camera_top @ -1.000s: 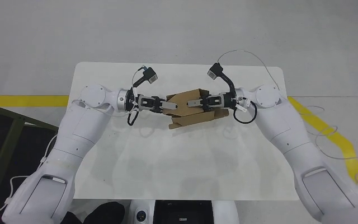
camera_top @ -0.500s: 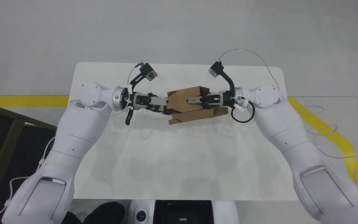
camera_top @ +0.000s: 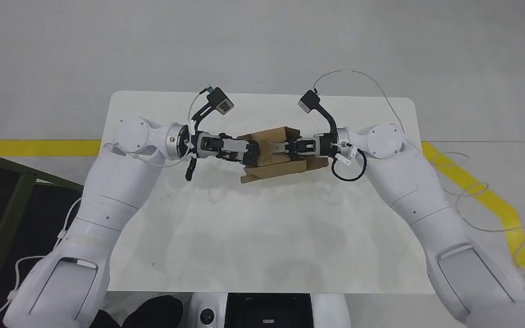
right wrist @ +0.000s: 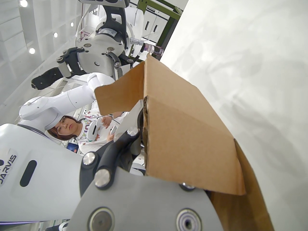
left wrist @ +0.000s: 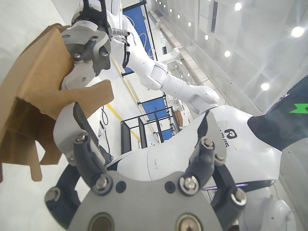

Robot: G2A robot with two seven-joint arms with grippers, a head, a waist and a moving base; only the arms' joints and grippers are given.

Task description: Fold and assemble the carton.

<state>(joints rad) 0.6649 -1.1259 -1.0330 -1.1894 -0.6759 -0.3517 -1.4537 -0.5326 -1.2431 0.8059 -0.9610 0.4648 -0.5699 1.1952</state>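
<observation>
Left gripper (camera_top: 247, 152) is spread open, nudging the cardboard carton (camera_top: 271, 137) flap. Right gripper (camera_top: 281, 150) grip unclear. The flap could buckle, or the carton could slip.

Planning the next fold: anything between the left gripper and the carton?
Nothing visible. The left gripper is open at the carton's end, one of its fingers against a flap. The right gripper is at the opposite end, not in between.
</observation>
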